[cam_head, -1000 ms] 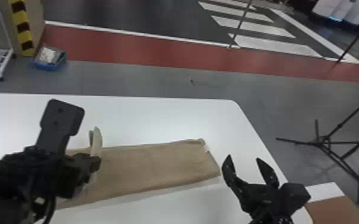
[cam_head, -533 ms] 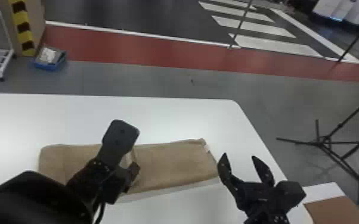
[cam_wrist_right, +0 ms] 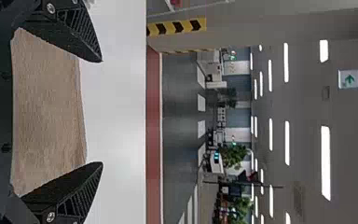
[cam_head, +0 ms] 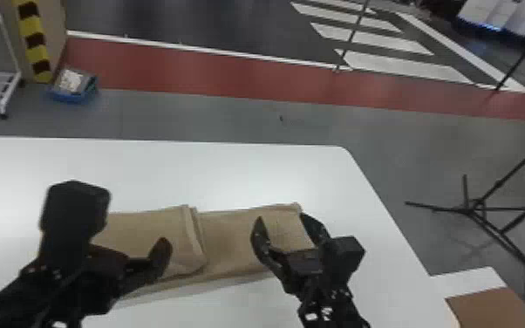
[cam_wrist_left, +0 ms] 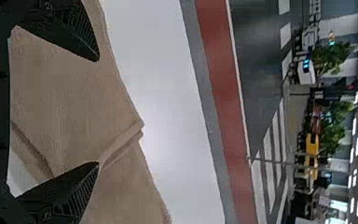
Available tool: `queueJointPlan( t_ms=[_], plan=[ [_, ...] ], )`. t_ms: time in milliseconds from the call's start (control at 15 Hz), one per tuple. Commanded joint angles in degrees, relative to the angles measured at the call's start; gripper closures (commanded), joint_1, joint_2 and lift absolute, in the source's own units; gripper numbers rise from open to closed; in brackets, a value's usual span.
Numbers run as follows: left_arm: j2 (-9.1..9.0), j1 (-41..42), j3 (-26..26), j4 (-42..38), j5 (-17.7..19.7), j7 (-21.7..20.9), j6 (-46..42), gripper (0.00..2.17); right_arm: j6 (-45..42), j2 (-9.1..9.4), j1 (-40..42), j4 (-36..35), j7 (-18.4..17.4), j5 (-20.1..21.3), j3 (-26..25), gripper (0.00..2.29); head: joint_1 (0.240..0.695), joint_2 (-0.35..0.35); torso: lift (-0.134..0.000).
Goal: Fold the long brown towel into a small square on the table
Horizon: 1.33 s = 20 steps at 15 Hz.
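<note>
grey floor (cam_head: 213, 115) | red strip (cam_head: 187, 72) | white stripes (cam_head: 405, 66) | black stand (cam_head: 475, 207) | lit ceiling lamps (cam_wrist_right: 326, 163)

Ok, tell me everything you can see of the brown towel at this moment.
The towel is plain tan-brown cloth, soft and finely woven by its look. It lies as a long, low strip on the white table, running left to right. Its left part is folded over on top, ending in a thick, slightly slanted edge near the middle. The left gripper is over the folded part, the right gripper over the right end, both open; whether either touches the cloth I cannot tell.
</note>
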Motion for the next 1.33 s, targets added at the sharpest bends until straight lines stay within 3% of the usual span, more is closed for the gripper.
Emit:
queueJointPlan(
  t_ms=[0, 133, 200, 267, 333, 467, 933, 1267],
  plan=[
    [-0.14, 6.00, 9.37, -0.81, 3.80, -0.88, -9.30, 0.04, 3.25, 0.14, -4.08, 2.57, 0.03, 2.68, 5.94, 0.10, 0.695, -0.232, -0.112],
    [-0.14, 10.13, 15.17, -1.42, 6.52, -2.02, -15.28, 0.04, 5.18, 0.14, -7.51, 5.82, -0.05, 4.26, 11.21, 0.11, 0.695, -0.125, -0.112],
    [-0.14, 11.62, 17.10, -1.42, 7.49, -2.46, -18.09, 0.04, 5.71, 0.32, -9.01, 7.58, -0.05, 5.05, 13.23, 0.11, 0.695, -0.026, -0.112],
    [-0.14, 12.50, 18.16, -1.34, 8.28, -2.81, -19.32, 0.04, 6.76, 0.67, -9.97, 8.81, -0.05, 5.66, 14.64, 0.11, 0.695, -0.026, -0.112],
    [-0.14, 12.94, 18.60, -0.81, 9.07, -3.87, -20.03, 0.04, 7.82, 1.02, -10.50, 9.60, -0.05, 6.28, 15.34, 0.13, 0.695, 0.052, -0.112],
    [-0.14, 13.03, 18.51, 0.51, 9.42, -4.57, -22.14, 0.04, 9.05, 1.46, -10.41, 10.04, -0.14, 6.63, 15.43, 0.14, 0.695, 0.100, -0.112],
    [-0.14, 12.33, 17.63, 3.41, 11.01, -5.62, -25.65, 0.04, 10.28, 2.07, -11.73, 13.38, -0.14, 7.86, 14.46, 0.22, 0.695, 0.103, -0.112],
    [-0.14, 12.94, 16.93, 11.06, 13.64, 0.79, -47.27, 0.04, 9.93, 2.16, -11.47, 13.12, -0.14, 8.13, 13.85, 0.29, 0.695, 0.087, -0.112]
  ],
)
